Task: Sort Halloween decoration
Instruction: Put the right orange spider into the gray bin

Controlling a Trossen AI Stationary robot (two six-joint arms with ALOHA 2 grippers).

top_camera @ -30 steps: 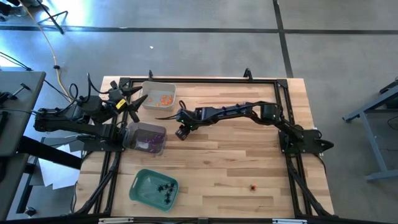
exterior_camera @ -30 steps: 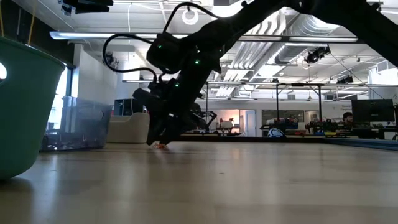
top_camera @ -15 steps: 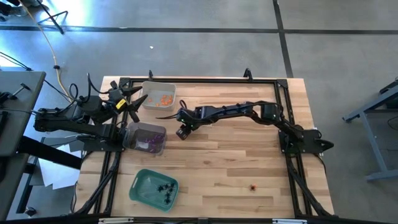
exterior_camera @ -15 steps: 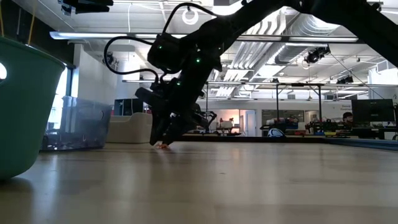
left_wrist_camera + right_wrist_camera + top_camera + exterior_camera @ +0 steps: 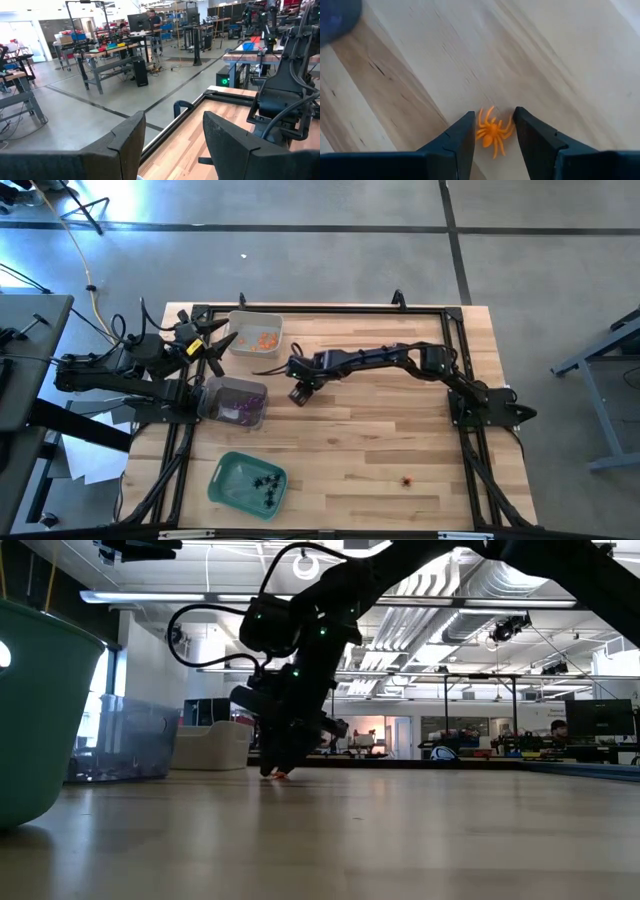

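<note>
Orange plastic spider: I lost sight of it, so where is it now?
The orange plastic spider lies on the wooden table between the right gripper fingers, right of the clear tray of orange pieces.

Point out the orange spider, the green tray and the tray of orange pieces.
orange spider (image 5: 491, 132): right wrist view, on its body.
green tray (image 5: 224, 476): high view, on its bare floor near the left rim.
tray of orange pieces (image 5: 243, 326): high view, on its bare floor.

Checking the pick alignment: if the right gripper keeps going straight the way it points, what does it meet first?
The orange spider, lying between the right gripper's jaws, then probably the wooden table right under it.
</note>
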